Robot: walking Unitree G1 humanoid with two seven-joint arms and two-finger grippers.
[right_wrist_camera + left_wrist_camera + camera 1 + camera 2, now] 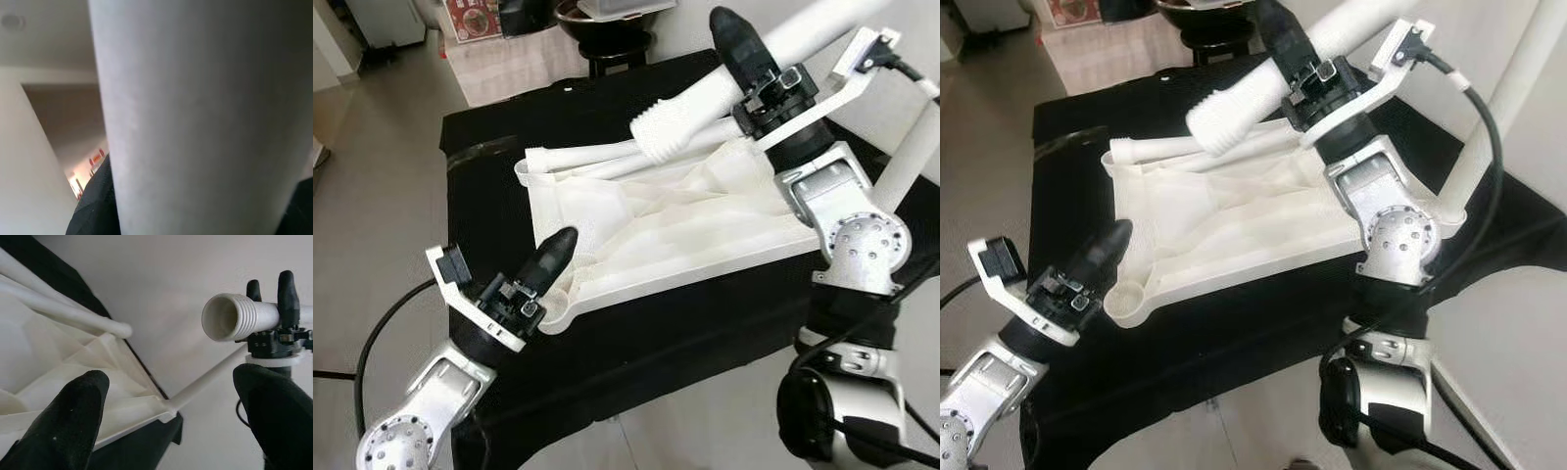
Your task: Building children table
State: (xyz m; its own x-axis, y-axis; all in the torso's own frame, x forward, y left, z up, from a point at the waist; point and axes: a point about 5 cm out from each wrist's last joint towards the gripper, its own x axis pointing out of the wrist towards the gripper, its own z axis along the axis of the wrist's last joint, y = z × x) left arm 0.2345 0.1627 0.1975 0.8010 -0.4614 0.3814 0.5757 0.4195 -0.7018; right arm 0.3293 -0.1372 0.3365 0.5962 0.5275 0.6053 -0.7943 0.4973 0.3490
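Tabletop [675, 220] lies upside down on black cloth [636, 333], centre. Right gripper [759, 69] clenches threaded leg [690, 116] above its far edge. Left gripper [548, 259] released at near-left corner socket [1126, 297]. I judge leg light, stiff, slick; grip near threaded end.

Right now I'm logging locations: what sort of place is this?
Probably a room in a home: pale tiled floor, a black-covered table bearing a white plastic tabletop, a dark bowl on a stand beyond.
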